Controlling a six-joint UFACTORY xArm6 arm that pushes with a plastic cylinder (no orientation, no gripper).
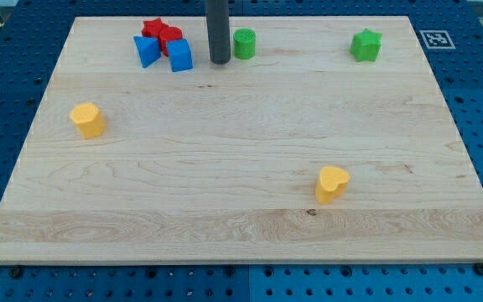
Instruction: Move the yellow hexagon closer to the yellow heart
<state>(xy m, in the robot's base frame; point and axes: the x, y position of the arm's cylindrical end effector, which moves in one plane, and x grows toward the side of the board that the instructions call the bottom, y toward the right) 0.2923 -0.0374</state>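
Tip [219, 61] planted at the view's top, no pincer on this rod to be apart or together.

It sits between the green cylinder [244, 43] and a blue block [180, 56]. Red pieces [162, 34] are half hidden behind blue ones, shapes unclear. Yellow hexagon [87, 120] waits near the left edge, yellow heart [332, 183] well apart at lower right, bare wooden board [225, 151] between them.

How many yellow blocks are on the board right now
2. The yellow hexagon sits near the view's left edge, and the yellow heart lies toward the view's bottom right. Neither seems to hide another.
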